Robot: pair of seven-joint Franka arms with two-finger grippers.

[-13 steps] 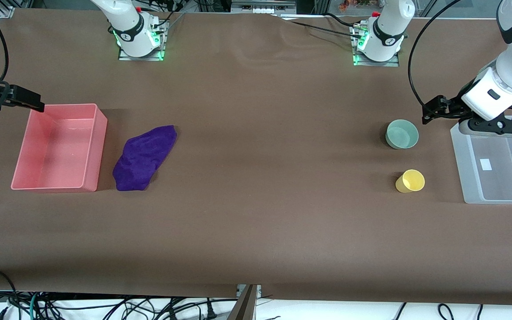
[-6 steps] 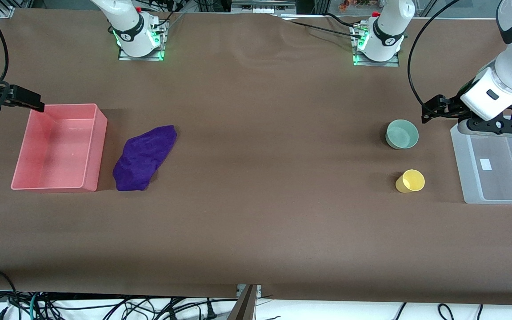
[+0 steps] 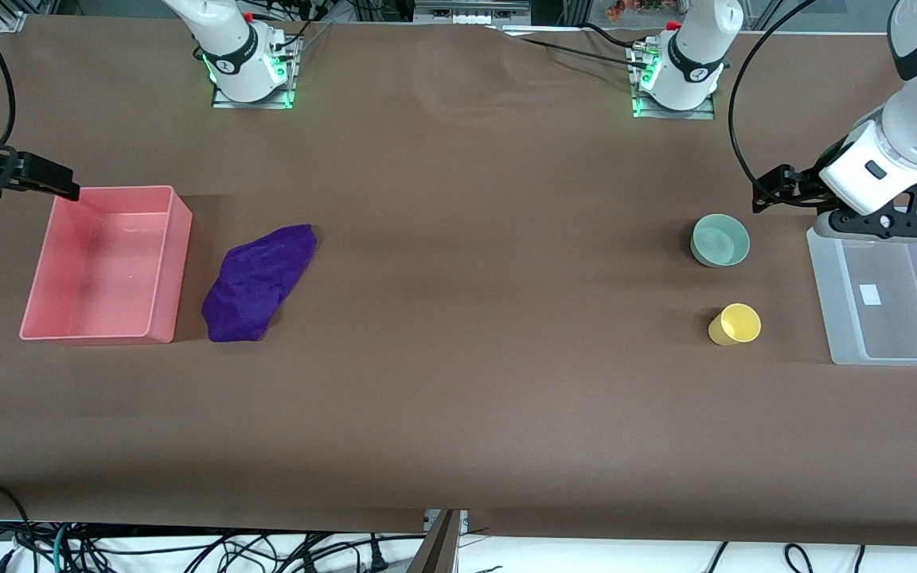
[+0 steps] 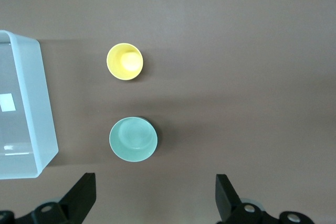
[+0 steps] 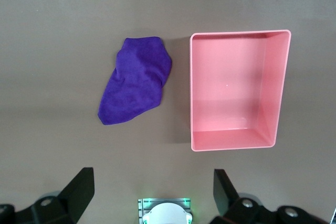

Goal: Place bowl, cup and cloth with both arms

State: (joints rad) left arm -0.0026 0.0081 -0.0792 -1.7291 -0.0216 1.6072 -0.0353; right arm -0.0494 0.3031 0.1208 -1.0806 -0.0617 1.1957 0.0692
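The mint-green bowl (image 3: 719,239) stands upright toward the left arm's end of the table. The yellow cup (image 3: 735,324) stands nearer the front camera than the bowl. Both show in the left wrist view, the bowl (image 4: 133,139) and the cup (image 4: 125,62). My left gripper (image 3: 774,194) hangs open and empty in the air beside the bowl, its jaws wide apart in its wrist view (image 4: 155,195). The purple cloth (image 3: 259,281) lies crumpled beside the pink bin (image 3: 164,270). My right gripper (image 3: 51,181) hangs open and empty over the pink bin's corner, wide apart in its wrist view (image 5: 152,187), which also shows the cloth (image 5: 137,80).
A clear plastic bin (image 3: 833,302) stands at the left arm's end of the table, beside the bowl and cup. The pink bin (image 5: 273,87) is empty. Another arm's base (image 5: 165,212) shows in the right wrist view. Brown cloth covers the table.
The left arm's hand has shifted slightly toward the bowl's side. The right arm and the objects have not moved.
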